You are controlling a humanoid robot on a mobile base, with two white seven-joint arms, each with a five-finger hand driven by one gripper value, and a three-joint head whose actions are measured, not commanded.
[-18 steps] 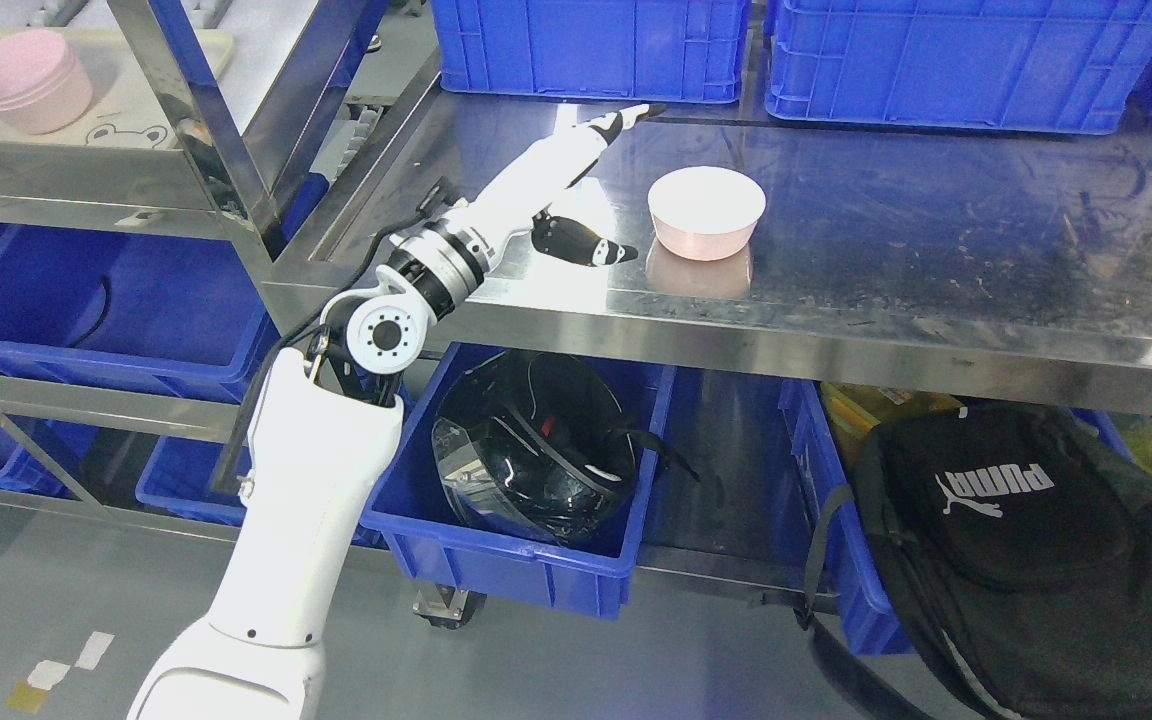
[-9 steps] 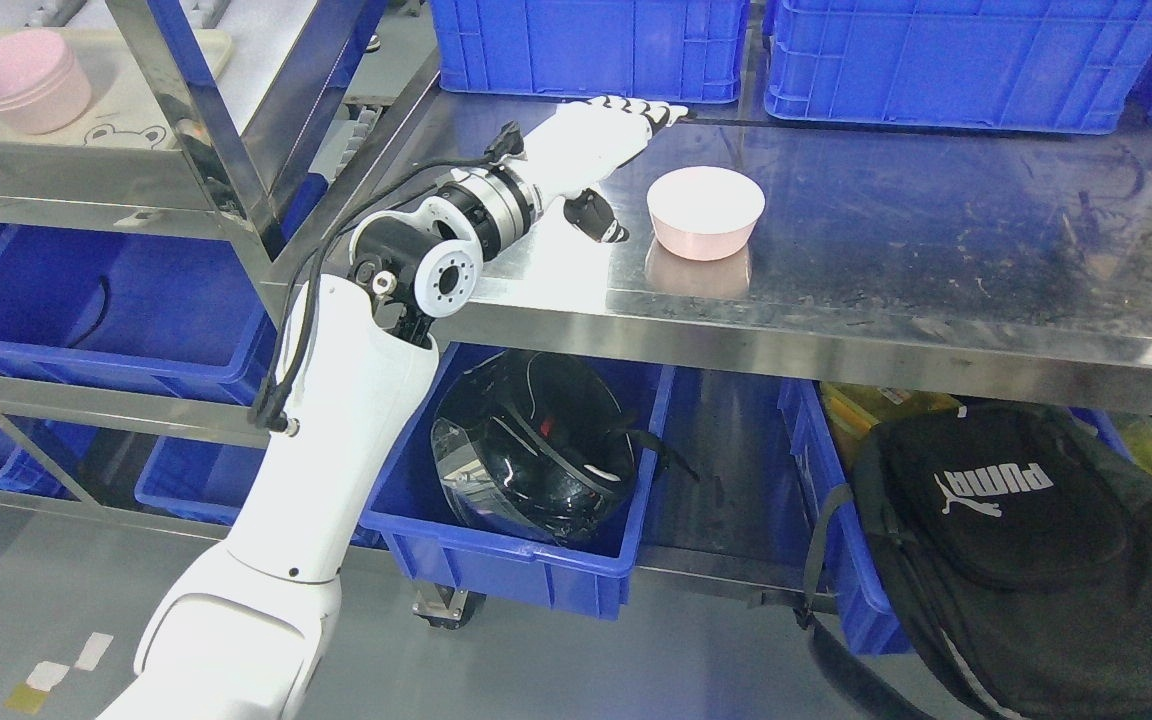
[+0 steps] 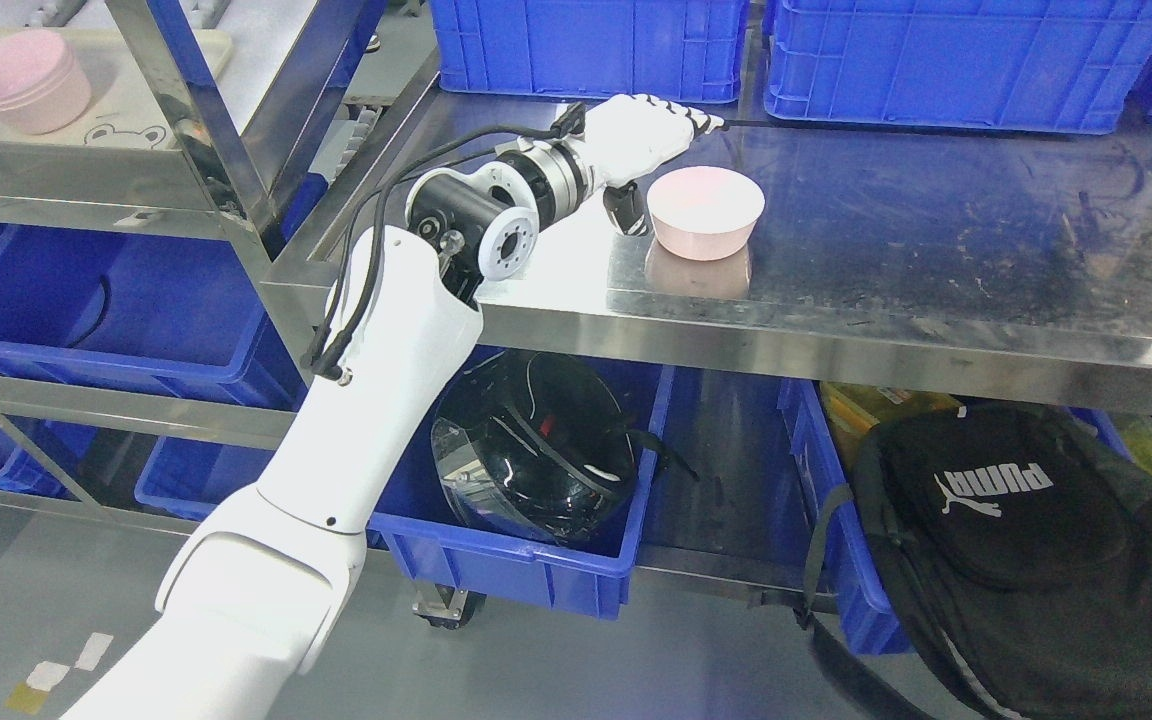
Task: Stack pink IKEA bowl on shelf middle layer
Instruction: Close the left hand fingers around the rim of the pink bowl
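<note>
A single pink bowl [image 3: 705, 211] stands upright on the steel table [image 3: 936, 260]. My left hand [image 3: 654, 160] is right at the bowl's left side, palm down. Its fingers [image 3: 688, 119] reach out flat above and behind the bowl's far-left rim, and its thumb [image 3: 626, 209] hangs down close to the bowl's left wall. The hand is open, and I cannot tell whether the thumb touches the bowl. A stack of pink bowls [image 3: 26, 80] sits on a beige tray [image 3: 116, 120] on the shelf at the upper left. The right arm is out of view.
Blue crates [image 3: 956, 55] line the back of the table. A steel shelf post [image 3: 191, 120] stands between shelf and table. Below the table are a blue bin with a black helmet [image 3: 536, 450] and a black backpack [image 3: 1016, 550].
My left arm has swung right and forward: the hand turned palm down and closed in on the bowl's left side. The bowl has stayed in place.
</note>
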